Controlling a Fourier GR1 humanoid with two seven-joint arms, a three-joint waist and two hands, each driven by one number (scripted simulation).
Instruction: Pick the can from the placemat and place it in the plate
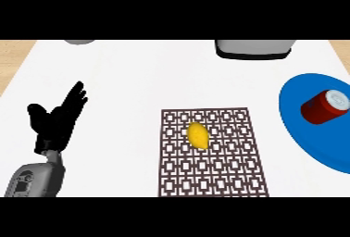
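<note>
A red can (pixel 324 108) with a silver top lies tilted on the blue plate (pixel 308 134) at the right edge of the view. The brown patterned placemat (pixel 212 171) lies in the middle of the white counter, and a yellow lemon (pixel 198 135) rests on its upper part. My left hand (pixel 58 119) stands at the left with its fingers straight and pointing up, holding nothing, far from the placemat. My right hand does not show in the view.
A grey appliance (pixel 254 48) stands at the back edge, right of centre. A grey round object (pixel 80 41) peeks in at the back left. Wooden floor shows beyond the counter's back corners.
</note>
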